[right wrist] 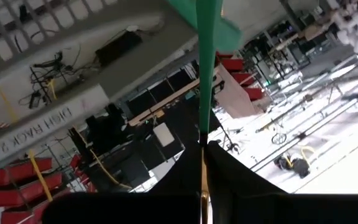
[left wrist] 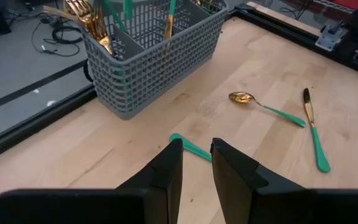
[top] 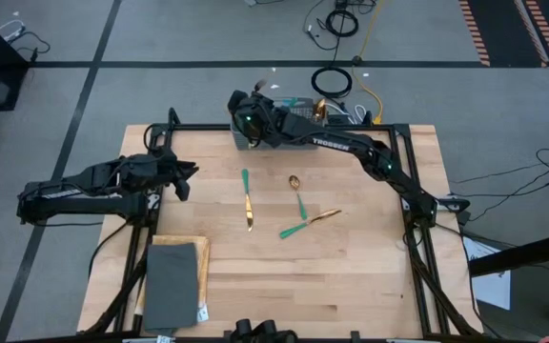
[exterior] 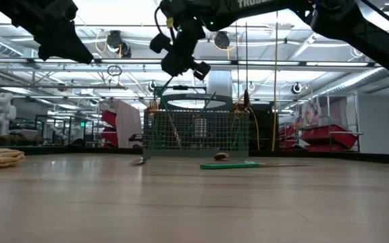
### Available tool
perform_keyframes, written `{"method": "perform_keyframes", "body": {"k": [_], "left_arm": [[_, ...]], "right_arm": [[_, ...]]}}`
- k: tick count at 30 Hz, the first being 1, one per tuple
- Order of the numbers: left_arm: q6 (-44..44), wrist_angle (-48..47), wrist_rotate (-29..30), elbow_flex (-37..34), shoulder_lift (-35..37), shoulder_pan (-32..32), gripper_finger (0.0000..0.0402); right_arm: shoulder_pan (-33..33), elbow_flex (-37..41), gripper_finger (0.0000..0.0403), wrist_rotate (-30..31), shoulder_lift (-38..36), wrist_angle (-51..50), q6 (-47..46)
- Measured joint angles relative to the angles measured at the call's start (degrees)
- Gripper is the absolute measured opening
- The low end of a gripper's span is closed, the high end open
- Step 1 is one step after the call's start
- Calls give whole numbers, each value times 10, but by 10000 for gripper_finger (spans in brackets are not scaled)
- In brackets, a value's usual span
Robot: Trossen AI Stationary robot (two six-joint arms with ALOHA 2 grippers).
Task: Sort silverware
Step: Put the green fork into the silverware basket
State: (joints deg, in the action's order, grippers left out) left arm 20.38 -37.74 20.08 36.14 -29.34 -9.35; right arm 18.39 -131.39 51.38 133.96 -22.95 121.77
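Observation:
My right gripper [right wrist: 204,146] is shut on one piece of silverware with a thin teal handle. It hovers over the grey mesh basket [top: 248,143] at the table's far edge. The basket [left wrist: 148,68] holds several gold-headed pieces standing upright. Three pieces lie flat on the wood: one with a gold blade [top: 247,200], a spoon [top: 296,191] and a third piece [top: 308,224]. My left gripper [top: 184,181] floats left of them, raised off the table, its fingers a narrow gap apart [left wrist: 196,162] and touching nothing. My right gripper pinches the piece between its two fingers. The teal handle [right wrist: 207,74] sticks out straight past the fingertips, and a glint of gold shows back between them. The piece is lifted clear of the table, above the basket [exterior: 194,131].
A dark grey slab [top: 172,281] lies on a beige cloth [top: 201,250] at the near left corner. Black frame rails [top: 417,238] run along the table's sides. Bare wood [top: 351,276] lies near and right of the loose pieces.

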Motion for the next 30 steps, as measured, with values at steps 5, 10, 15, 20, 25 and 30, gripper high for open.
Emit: {"method": "perform_keyframes", "body": {"k": [5,10,15,20,25,30], "left_arm": [[-2,0,0,0,0,0,90],[-2,0,0,0,0,0,90],[-2,0,0,0,0,0,90],[-2,0,2,0,0,0,90],[-13,3,9,0,0,0,90],[-14,4,17,0,0,0,90]], "right_arm": [[0,0,0,-21,19,-6,6],[5,0,0,-23,40,-10,9],[9,0,0,-36,47,-21,17],[9,0,0,-54,62,-43,27],[9,0,0,-61,74,-54,30],[9,0,1,-88,77,-57,1]]}}
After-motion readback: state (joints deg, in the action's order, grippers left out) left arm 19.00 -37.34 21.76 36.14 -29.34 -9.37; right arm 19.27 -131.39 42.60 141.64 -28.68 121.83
